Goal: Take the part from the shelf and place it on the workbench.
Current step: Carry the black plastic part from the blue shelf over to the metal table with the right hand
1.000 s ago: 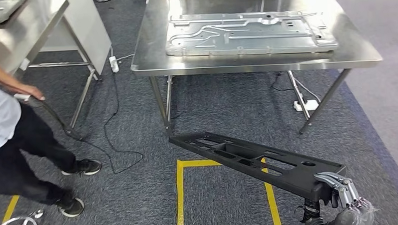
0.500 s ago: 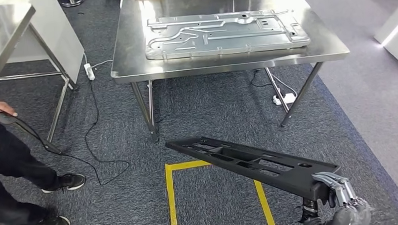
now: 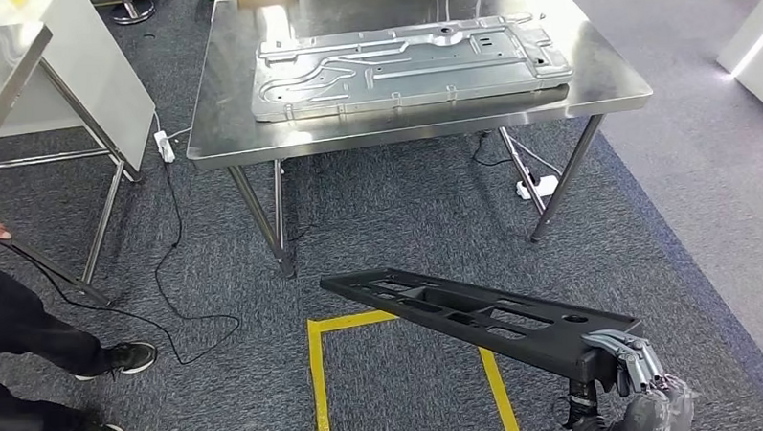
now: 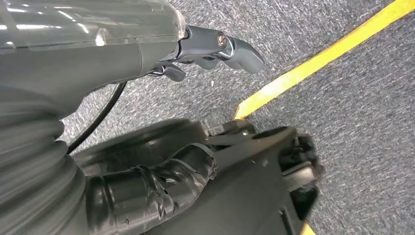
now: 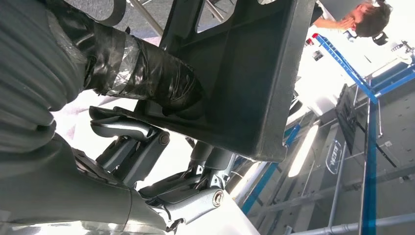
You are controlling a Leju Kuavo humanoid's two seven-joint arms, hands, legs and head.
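The part (image 3: 467, 313) is a long black plastic frame with cut-outs, held level above the carpet and pointing toward the workbench. My right hand (image 3: 642, 369) grips its near end at the lower right of the head view. In the right wrist view the taped thumb (image 5: 147, 78) presses on the part (image 5: 244, 73), and the fingers (image 5: 195, 193) curl round its edge. The steel workbench (image 3: 603, 83) stands ahead, some way beyond the part's far tip. My left hand (image 4: 220, 46) hangs over the floor, holding nothing, its fingers apart.
A large pressed metal panel (image 3: 401, 66) covers much of the workbench top. A person (image 3: 17, 324) stands at the left edge, holding a cable. Power strips (image 3: 162, 146) (image 3: 535, 185) and cords lie under the tables. Yellow tape (image 3: 316, 381) marks the carpet. Another steel table (image 3: 8, 66) is at far left.
The whole picture has shifted: the camera moved, and the workbench now sits further left and lower in view. The person has slid toward the left edge. The right hand still holds the part.
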